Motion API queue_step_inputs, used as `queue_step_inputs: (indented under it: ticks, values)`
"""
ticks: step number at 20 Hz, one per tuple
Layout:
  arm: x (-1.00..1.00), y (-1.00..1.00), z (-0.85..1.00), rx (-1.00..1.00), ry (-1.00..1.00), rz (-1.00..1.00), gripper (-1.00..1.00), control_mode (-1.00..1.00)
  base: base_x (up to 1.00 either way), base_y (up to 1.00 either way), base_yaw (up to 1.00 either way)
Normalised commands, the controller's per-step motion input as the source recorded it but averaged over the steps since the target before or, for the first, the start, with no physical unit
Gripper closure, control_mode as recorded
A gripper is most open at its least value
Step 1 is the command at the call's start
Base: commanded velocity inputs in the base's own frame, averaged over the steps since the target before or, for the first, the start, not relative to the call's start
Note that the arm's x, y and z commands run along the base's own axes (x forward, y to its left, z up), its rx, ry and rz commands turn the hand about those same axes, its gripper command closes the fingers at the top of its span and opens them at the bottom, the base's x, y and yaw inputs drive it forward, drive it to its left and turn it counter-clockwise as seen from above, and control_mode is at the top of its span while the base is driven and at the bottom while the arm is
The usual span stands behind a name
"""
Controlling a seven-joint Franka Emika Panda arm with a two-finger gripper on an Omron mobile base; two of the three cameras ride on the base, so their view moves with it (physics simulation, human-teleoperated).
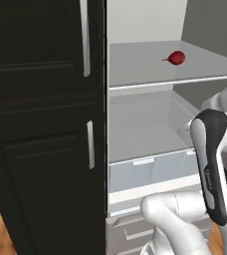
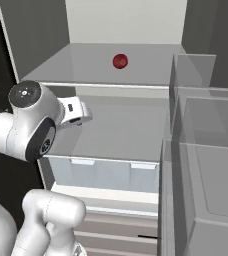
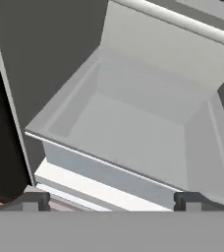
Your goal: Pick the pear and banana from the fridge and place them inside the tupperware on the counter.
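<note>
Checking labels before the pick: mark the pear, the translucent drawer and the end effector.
pear (image 1: 176,58): left base view, middle of the red body.
translucent drawer (image 2: 103,175): right base view, front wall.
end effector (image 3: 112,201): hand view, midway between the two dark tips, which stand wide apart.

The pear (image 1: 176,58) is small, dark red and rounded, lying on its side on the fridge's (image 1: 150,124) upper glass shelf, in the upper right of the left base view, its short stem pointing left. The fridge stands open, its interior pale grey-white, with a translucent drawer (image 3: 133,142) below the shelves and grey drawers lower down.
</note>
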Motion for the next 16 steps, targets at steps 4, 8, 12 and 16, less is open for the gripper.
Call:
queue_step_inputs:
  ticks: [4, 8, 12, 16]
  values:
    - [0.34, -0.17, 0.70, -0.30, -0.04, 0.00, -1.00, -1.00, 0.00, 0.00, 0.00]
    - [0.50, -0.33, 0.75, 0.05, 0.08, -0.06, -1.00, -1.00, 0.00, 0.00, 0.00]
    - [0.55, -0.25, 0.62, 0.22, 0.08, -0.06, -1.00, -1.00, 0.00, 0.00, 0.00]
    - [0.49, -0.14, 0.54, 0.12, 0.00, -0.11, -1.00, -1.00, 0.00, 0.00, 0.00]
